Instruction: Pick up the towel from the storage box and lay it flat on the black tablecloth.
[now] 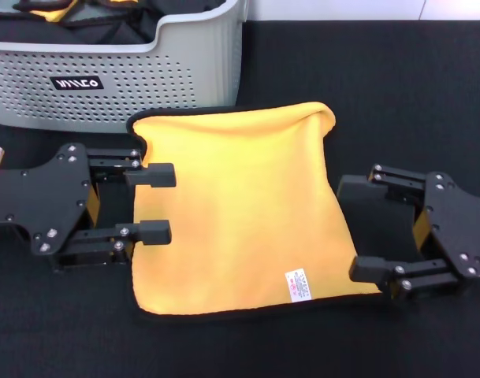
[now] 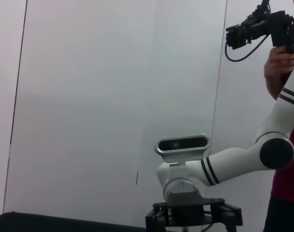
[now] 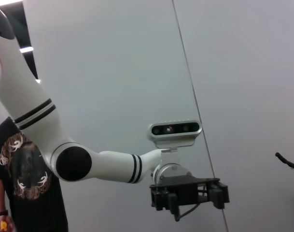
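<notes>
The yellow-orange towel (image 1: 240, 213) lies spread on the black tablecloth (image 1: 381, 79), with its white tag (image 1: 298, 285) near the front right corner and its far right corner slightly rumpled. The light-grey storage box (image 1: 192, 71) stands at the back left, behind the towel. My left gripper (image 1: 157, 203) is partly open, with both fingertips held above the towel's left edge. My right gripper (image 1: 359, 228) is open at the towel's right edge, its nearer fingertip by the front right corner. Neither gripper holds anything.
Black fabric with yellow parts (image 1: 82, 16) lies inside the box. The left wrist view shows my right arm's gripper (image 2: 192, 215) and a person holding a camera (image 2: 262, 24). The right wrist view shows my left arm's gripper (image 3: 189, 195) and a person (image 3: 21, 169).
</notes>
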